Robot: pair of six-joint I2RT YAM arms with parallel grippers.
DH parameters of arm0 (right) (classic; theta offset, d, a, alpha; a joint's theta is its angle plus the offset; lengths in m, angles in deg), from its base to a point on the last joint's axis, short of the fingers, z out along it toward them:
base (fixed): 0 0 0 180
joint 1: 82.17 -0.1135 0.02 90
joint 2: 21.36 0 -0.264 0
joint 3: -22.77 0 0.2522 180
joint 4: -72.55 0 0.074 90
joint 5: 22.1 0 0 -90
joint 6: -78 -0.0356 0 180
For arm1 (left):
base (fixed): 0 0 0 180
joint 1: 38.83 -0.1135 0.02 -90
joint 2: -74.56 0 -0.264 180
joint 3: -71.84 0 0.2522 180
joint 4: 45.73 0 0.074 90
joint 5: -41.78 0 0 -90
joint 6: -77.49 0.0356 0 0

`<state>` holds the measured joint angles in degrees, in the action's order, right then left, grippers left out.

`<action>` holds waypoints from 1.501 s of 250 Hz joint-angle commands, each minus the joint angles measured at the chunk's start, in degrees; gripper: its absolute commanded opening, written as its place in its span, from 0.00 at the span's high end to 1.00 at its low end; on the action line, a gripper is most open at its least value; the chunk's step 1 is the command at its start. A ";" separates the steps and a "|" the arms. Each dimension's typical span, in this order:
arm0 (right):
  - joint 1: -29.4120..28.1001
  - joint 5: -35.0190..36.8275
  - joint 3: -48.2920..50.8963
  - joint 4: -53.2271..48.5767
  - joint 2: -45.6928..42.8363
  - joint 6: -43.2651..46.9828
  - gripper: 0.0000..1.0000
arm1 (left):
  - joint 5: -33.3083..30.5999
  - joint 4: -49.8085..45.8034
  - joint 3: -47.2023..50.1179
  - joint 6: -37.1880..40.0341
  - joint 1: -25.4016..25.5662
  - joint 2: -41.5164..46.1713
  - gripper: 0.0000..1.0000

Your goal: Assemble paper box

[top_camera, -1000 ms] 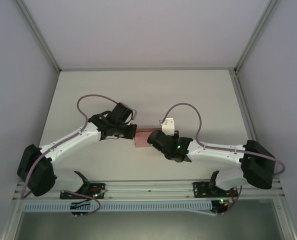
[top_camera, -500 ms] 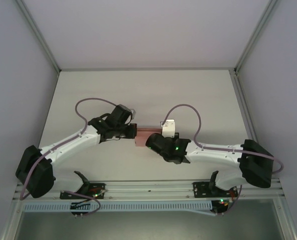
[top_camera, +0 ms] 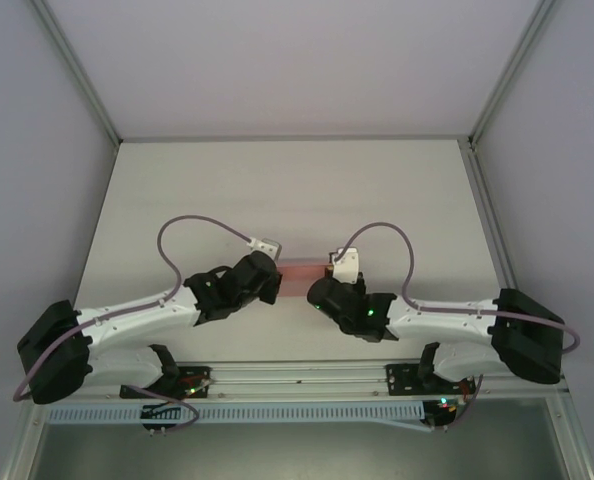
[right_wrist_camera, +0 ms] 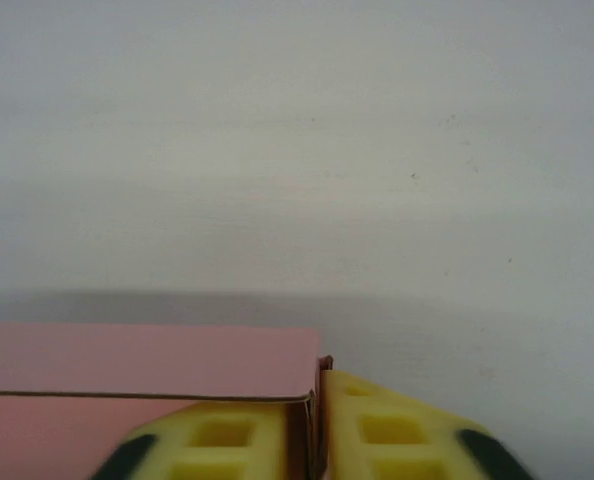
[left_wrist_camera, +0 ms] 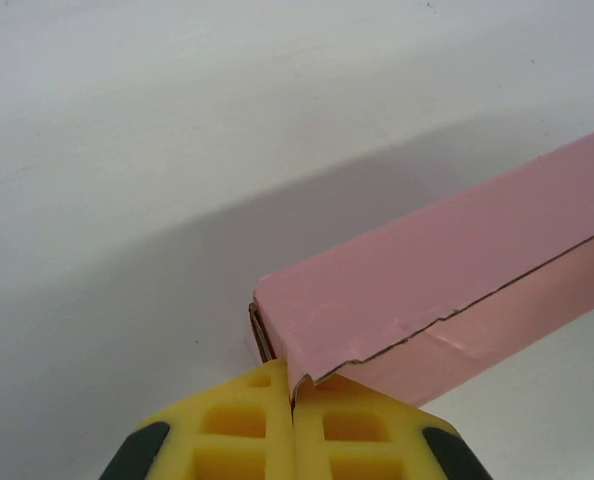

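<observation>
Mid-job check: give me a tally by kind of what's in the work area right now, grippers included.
paper box, pink: 1
grippers: 2, the left gripper and the right gripper, the left closed on one end of the box, the right opening at the other
Total: 3

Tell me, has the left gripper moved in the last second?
Yes. The left gripper, shut on the box, has moved down in the top view, closer to the near rail.
</observation>
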<state>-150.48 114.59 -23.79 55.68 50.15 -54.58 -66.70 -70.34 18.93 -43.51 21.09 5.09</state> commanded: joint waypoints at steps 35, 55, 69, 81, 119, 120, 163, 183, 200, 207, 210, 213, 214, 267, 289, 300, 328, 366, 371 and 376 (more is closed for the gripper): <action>-1.13 -8.59 3.49 0.50 -11.29 -0.61 0.33 | 0.22 -7.41 3.26 -1.38 1.63 -0.61 1.00; -0.90 -9.25 5.45 2.04 -14.53 -1.12 0.19 | -0.50 -8.03 2.72 -1.46 1.87 -1.07 1.00; -0.23 -8.90 6.69 2.67 -16.17 -2.67 0.14 | -0.96 -8.09 2.29 -1.50 2.27 -1.56 1.00; 1.21 -9.18 7.19 2.53 -17.30 -4.75 0.13 | -1.74 -8.67 1.60 -1.76 2.76 -2.18 1.00; 6.91 -12.72 6.58 0.41 -19.36 -9.27 0.14 | -4.74 -10.80 -1.46 -1.08 4.88 -4.37 1.00; 6.98 -12.79 6.59 0.31 -19.37 -9.36 0.14 | -4.82 -10.83 -1.50 -1.08 4.96 -4.45 1.00; 9.01 -14.29 6.85 -6.00 -20.00 -13.93 0.20 | -6.49 -11.75 -2.85 -0.83 5.99 -5.81 1.00; 9.63 -14.78 9.19 -6.29 -19.59 -16.66 0.25 | -6.33 -11.31 -2.51 -0.49 6.05 -5.18 1.00; 9.69 -15.35 11.42 -4.86 -18.68 -18.14 0.28 | -5.84 -10.89 -2.33 0.19 6.30 -4.32 1.00; 9.69 -15.85 12.12 -4.12 -18.28 -18.60 0.28 | -5.71 -10.87 -2.33 0.45 6.39 -3.82 0.96; 9.67 -16.13 12.37 -3.65 -18.04 -18.46 0.29 | -5.63 -10.81 -2.33 0.46 6.42 -3.63 0.94; 9.69 -16.55 12.71 -3.22 -17.81 -18.37 0.29 | -5.48 -10.72 -2.34 0.62 6.48 -3.39 0.92; 9.69 -16.68 12.78 -3.13 -17.72 -18.30 0.29 | -5.41 -10.66 -2.29 0.70 6.46 -3.34 0.91; 9.69 -20.25 14.42 1.34 -14.51 -18.42 0.29 | 0.00 -13.09 -4.55 4.84 6.53 1.35 0.54; 9.69 -20.31 14.04 1.33 -13.29 -18.97 0.30 | 3.37 -15.95 -6.54 5.96 6.52 2.46 0.31; 9.70 -20.28 13.97 1.18 -12.95 -19.29 0.30 | 5.67 -17.07 -7.38 6.78 6.52 3.16 0.20; 9.69 -19.77 14.41 1.08 -12.73 -19.95 0.30 | 6.99 -17.92 -8.34 5.76 6.22 4.98 0.00; 9.70 -19.55 15.21 1.92 -12.70 -19.57 0.30 | 8.62 -14.19 -7.24 0.26 -2.15 5.72 0.00; 9.74 -19.62 15.30 2.05 -12.71 -19.52 0.30 | 9.79 -13.40 -6.89 -0.26 -3.91 5.60 0.00; 9.69 -19.49 15.37 2.21 -12.66 -19.46 0.30 | 11.23 -12.43 -6.52 -0.81 -5.70 5.42 0.00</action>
<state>-141.02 96.30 -11.35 62.91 35.94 -74.17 -59.99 -85.05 12.15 -39.88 23.21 10.35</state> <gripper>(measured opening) 0.702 0.994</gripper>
